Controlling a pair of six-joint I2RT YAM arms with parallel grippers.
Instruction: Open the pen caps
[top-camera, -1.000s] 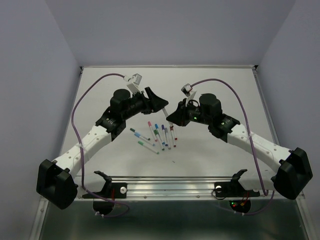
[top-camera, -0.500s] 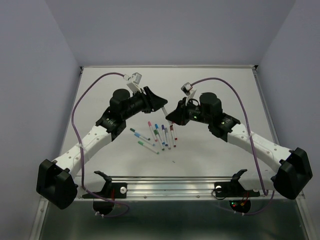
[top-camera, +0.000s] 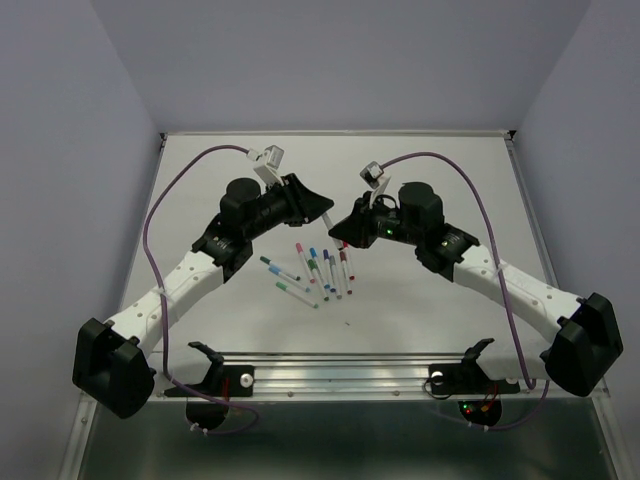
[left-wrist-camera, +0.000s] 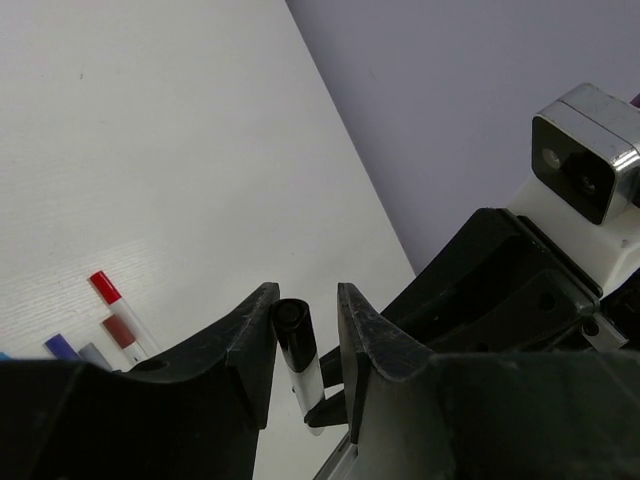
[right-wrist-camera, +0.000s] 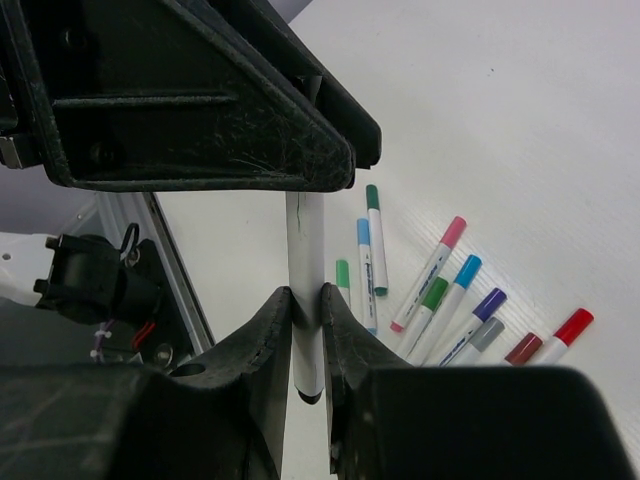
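Note:
My right gripper (right-wrist-camera: 306, 300) is shut on a white pen barrel (right-wrist-camera: 305, 240) and holds it above the table. The pen's black cap (left-wrist-camera: 292, 325) sits between the jaws of my left gripper (left-wrist-camera: 305, 300); it touches one finger, with a gap to the other. In the top view the left gripper (top-camera: 328, 212) and right gripper (top-camera: 342, 228) meet tip to tip over the table. Several capped pens (top-camera: 318, 270) lie below, with a pink cap (right-wrist-camera: 455, 230), blue cap (right-wrist-camera: 467, 270), purple cap (right-wrist-camera: 490, 302) and red cap (right-wrist-camera: 573, 325).
The pens lie in a loose cluster on the white table (top-camera: 430, 170). A metal rail (top-camera: 340, 360) runs along the near edge. Purple walls enclose the sides and back.
My right gripper has moved the pen slightly left and away, closer into the left gripper. The pens on the table have not moved.

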